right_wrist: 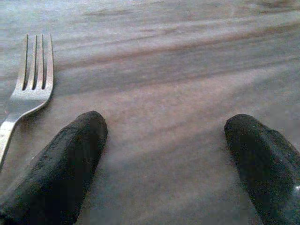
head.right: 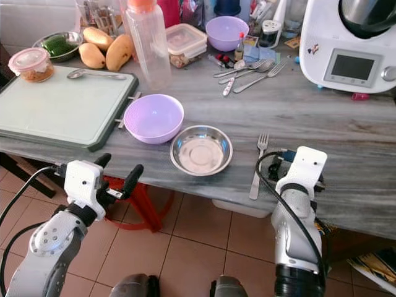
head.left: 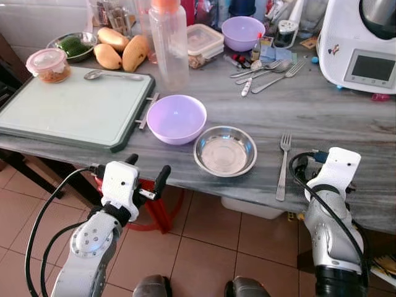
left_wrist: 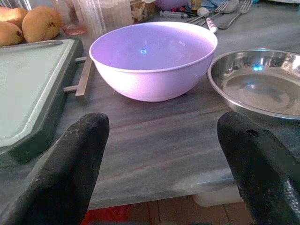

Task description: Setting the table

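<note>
- The grey wood-grain counter carries the place setting near its front edge: a lilac bowl, a shallow steel dish just to the right of it, and a fork lying further right with its tines pointing away from the robot.
- The lilac bowl and the steel dish sit close together; the left wrist view shows no gap between them.
- The left claw hangs in front of the counter's edge, below and just left of the lilac bowl, with its fingers spread wide and nothing between them.
- The right claw hovers over bare counter just to the right of the fork; its fingers are parted and empty, and the fork's tines lie beside one of them without touching.
- A pale green cutting board lies on the left of the counter, its metal handle near the lilac bowl; a spoon rests on its far edge.
- Behind the board are mangoes, a lidded jar and a clear bottle with an orange cap.
- More cutlery lies in a loose bunch further back, near a second lilac bowl and a white kitchen machine.
</note>
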Tool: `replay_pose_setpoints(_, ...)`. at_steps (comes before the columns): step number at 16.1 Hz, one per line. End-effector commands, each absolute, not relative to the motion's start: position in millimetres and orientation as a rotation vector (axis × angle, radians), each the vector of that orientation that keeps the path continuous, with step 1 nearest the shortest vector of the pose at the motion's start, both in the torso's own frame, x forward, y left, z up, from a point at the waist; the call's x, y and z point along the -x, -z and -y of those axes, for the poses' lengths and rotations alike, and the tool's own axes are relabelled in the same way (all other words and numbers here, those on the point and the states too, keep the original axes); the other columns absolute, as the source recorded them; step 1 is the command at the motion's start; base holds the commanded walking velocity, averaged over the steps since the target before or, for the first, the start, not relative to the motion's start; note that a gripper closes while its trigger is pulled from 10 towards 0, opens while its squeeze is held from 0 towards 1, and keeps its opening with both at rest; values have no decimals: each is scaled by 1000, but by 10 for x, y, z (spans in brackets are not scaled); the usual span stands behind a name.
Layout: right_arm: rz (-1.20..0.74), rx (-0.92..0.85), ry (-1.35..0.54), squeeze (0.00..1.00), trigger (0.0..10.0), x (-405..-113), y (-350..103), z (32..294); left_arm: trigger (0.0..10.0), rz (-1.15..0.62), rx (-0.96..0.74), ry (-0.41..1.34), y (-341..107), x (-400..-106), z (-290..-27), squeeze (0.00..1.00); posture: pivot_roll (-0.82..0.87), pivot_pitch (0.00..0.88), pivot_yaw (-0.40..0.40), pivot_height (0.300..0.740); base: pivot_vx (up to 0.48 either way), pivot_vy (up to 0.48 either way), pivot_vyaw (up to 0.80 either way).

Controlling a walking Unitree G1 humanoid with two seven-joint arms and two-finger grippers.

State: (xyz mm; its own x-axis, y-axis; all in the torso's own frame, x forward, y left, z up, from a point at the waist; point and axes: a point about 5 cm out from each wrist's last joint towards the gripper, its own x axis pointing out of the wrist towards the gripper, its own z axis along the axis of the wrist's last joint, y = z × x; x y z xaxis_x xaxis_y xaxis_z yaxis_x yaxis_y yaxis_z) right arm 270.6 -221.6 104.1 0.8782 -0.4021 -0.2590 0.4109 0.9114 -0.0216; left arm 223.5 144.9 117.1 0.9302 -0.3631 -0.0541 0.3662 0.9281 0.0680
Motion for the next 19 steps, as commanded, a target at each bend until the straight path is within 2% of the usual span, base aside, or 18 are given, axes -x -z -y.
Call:
replay_pose_setpoints(1,-336,-49,363,43,10000,-2714,-913,2105,10000,-42,-84,369,-1190,-2232,-1466,0,68,125,61,740,0,0,0)
replay_pose_setpoints(2,-337,-50,353,0,10000,-2720,-907,2093,10000,-41,-84,369,-1192,-2235,-1462,0,67,123,59,740,0,0,0)
replay_pose_setpoints(10,-336,-33,211,0,10000,-2792,-944,1915,10000,-38,-73,365,-1184,-2248,-1431,0,56,117,51,740,0,0,0)
replay_pose_setpoints(19,-335,-23,171,0,10000,-2799,-937,1863,10000,-38,-70,362,-1173,-2251,-1423,0,55,118,47,740,0,0,0)
